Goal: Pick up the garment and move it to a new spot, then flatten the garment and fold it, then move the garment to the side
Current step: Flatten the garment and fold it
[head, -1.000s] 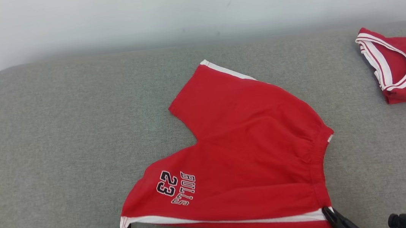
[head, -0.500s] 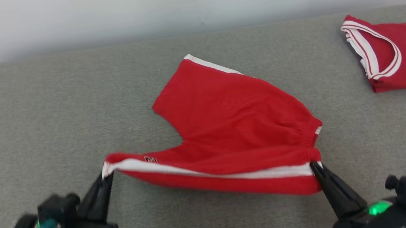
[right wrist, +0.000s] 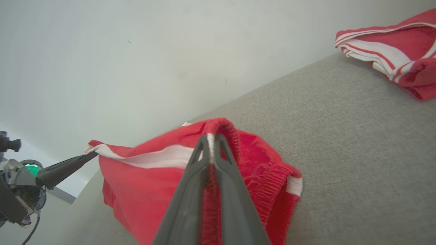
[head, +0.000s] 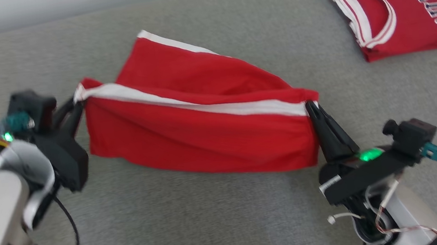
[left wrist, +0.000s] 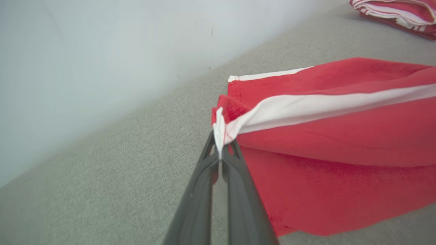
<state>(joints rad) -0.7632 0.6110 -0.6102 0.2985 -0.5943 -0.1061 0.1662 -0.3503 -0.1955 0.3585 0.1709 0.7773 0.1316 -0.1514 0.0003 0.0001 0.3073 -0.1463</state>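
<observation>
Two grippers, both clamped on one pair of red shorts (head: 204,140): left gripper (head: 76,102) pinching a leg hem, right gripper (head: 310,106) the waistband; fabric stretched between them over one grey cushion (head: 172,226); one folded jersey (head: 409,27) lies well apart.

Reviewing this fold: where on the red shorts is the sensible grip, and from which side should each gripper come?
The two ends of the white side stripe on the red shorts: hem corner from the robot's left, waistband corner from its right. That seam is a straight edge, so it pulls taut between them. The left gripper and right gripper are shut there.
</observation>
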